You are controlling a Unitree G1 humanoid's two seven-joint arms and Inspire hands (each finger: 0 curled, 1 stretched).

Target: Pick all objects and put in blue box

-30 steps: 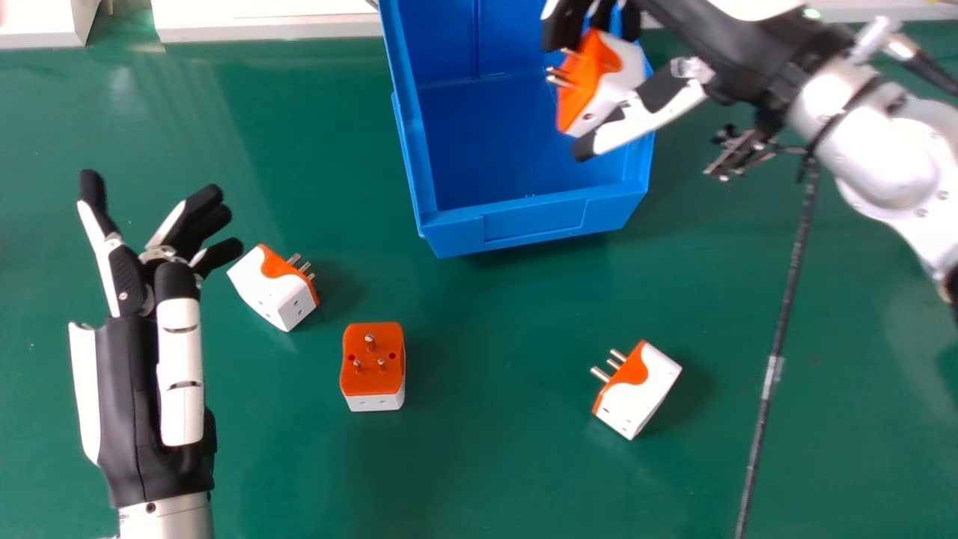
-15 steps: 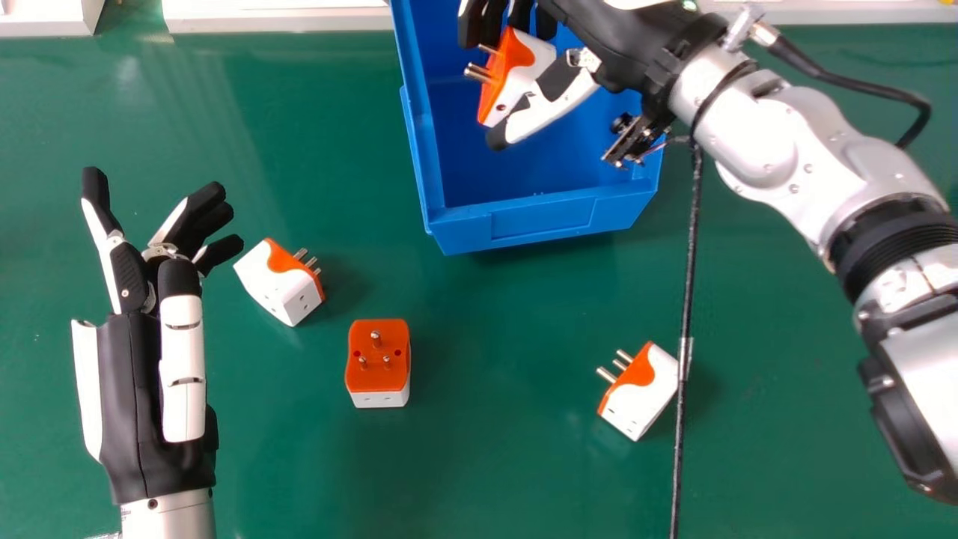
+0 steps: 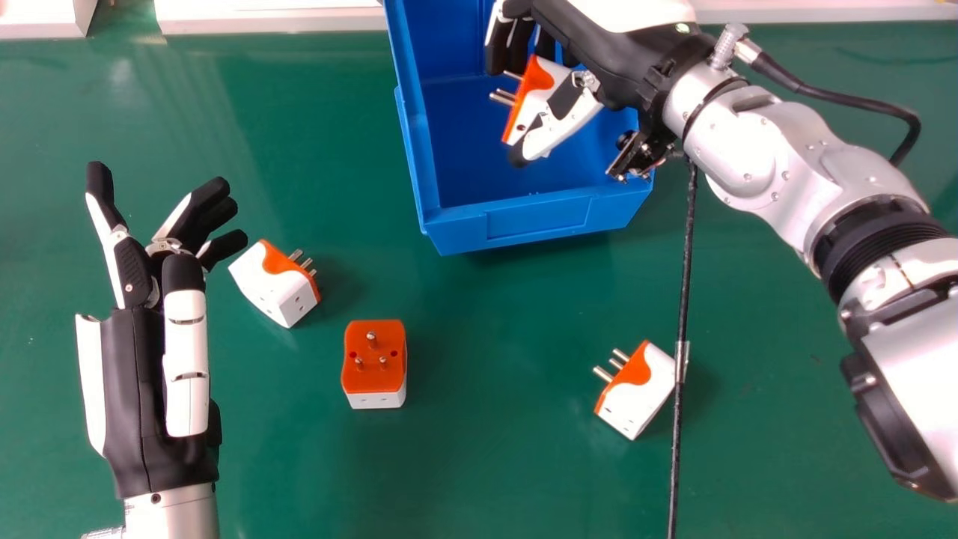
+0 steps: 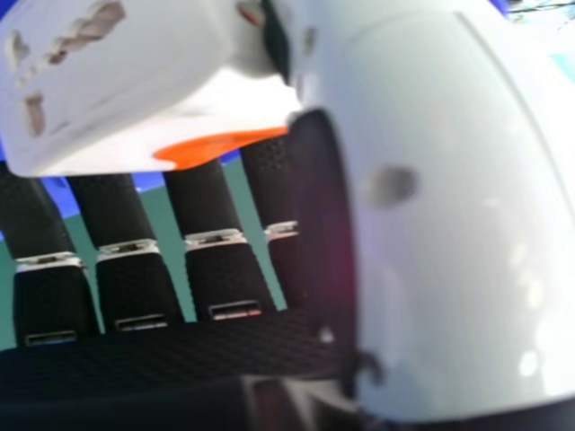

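Leftward over the blue box [image 3: 535, 222] since the first frame, the right hand [image 3: 599, 41] has swung, then eased slightly back toward the right. It grips an orange-and-white plug adapter [image 3: 533, 88] between fingers and thumb, pins pointing left, over the box's opening. Its forearm slants in from the right edge, with the thumb on the near side of the adapter. Three more lie on the green table [image 3: 486, 464]: one by the left hand [image 3: 142, 374], one pins-up near the middle, one to the right. The left hand is held open, fingers loosely spread.
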